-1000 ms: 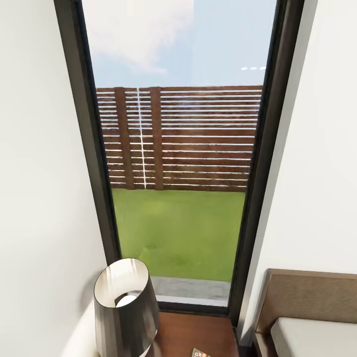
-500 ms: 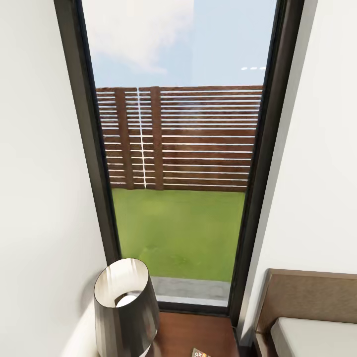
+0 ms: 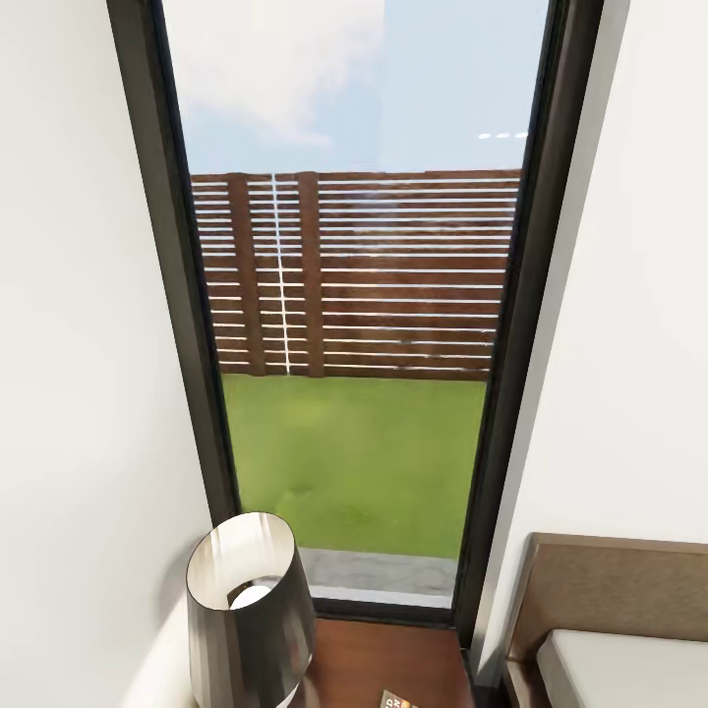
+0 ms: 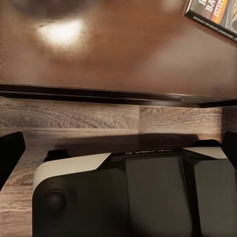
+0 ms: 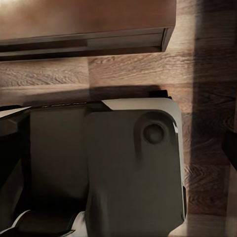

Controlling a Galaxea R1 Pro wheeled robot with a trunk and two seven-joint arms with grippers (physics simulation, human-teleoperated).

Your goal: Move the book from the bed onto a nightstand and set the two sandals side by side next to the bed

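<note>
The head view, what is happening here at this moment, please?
Nothing is being handled. The robot faces a tall dark-framed window behind a dark reddish-brown wooden nightstand, with the bed and its brown headboard to the right. A dark paperback book with an orange band already lies on the nightstand top, beside a dark-shaded lamp. The left wrist view looks at the same book on the wood.

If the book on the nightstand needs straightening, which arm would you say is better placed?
Probably left: its wrist view looks over the nightstand top with the book; the right's faces its front edge and the floor.
</note>
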